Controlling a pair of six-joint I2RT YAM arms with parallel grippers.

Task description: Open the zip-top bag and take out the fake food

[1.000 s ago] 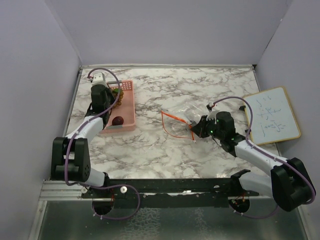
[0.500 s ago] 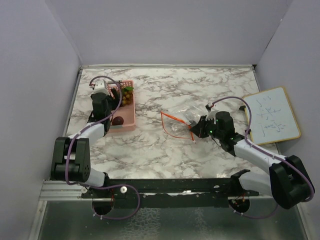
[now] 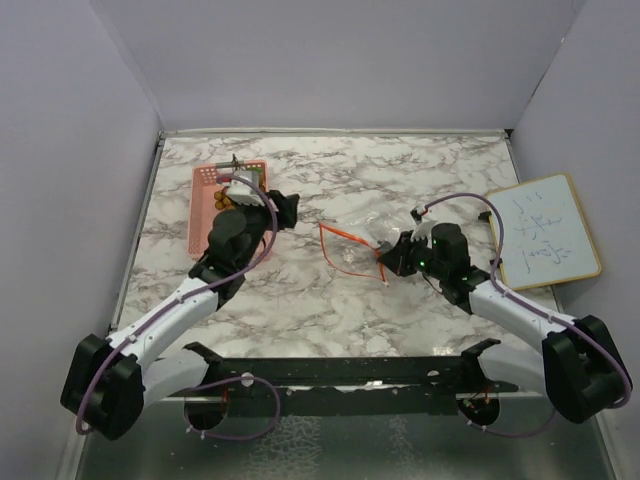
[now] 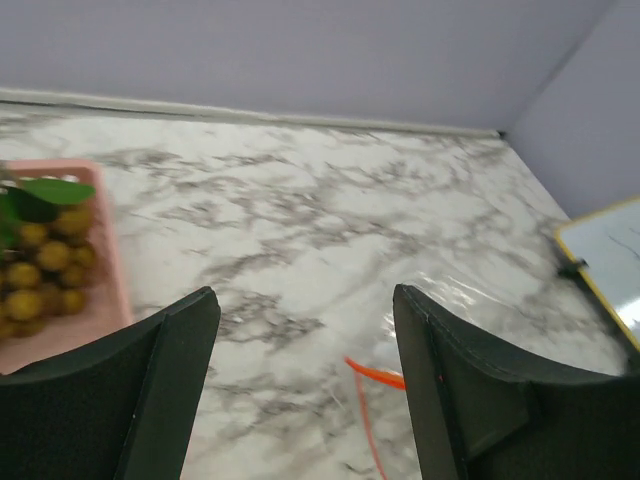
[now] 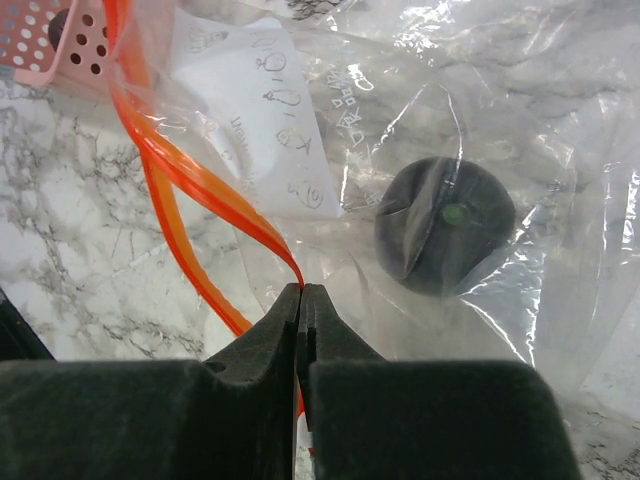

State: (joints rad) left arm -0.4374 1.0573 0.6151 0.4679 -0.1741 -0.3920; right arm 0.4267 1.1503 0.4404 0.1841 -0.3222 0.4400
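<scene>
My right gripper (image 5: pixel 301 292) is clamped on the orange zip strip (image 5: pixel 190 180) of the zip-top bag (image 5: pixel 480 100), which lies mid-table with its mouth open. My left gripper (image 4: pixel 305 300) hovers spread and empty nearby. The grapes (image 4: pixel 40 275) sit in the pink basket (image 4: pixel 110 270). A dark round fruit (image 5: pixel 445 225) looks still bagged.

1. We see a table top (image 3: pixel 400 170) in a white marble look w/ grey veins, spanning the booth wall to wall.
2. Back wall (image 3: pixel 330 60), left wall (image 3: pixel 60 150) & right wall (image 3: pixel 600 80) are plain pale-lavender panels, boxing the table on 3 sides.
3. A pale strip (image 3: pixel 330 131) runs along the seam btw table & back wall.
4. A small whiteboard (image 3: pixel 543 232) w/ a wood-tone frame sits at the table's right edge by the right wall. Its writing is too small for us to read.
5. Below the near edge we see a grey textured sheet (image 3: pixel 320 450).
6. Light is soft & even, w/ faint shadows only.
</scene>
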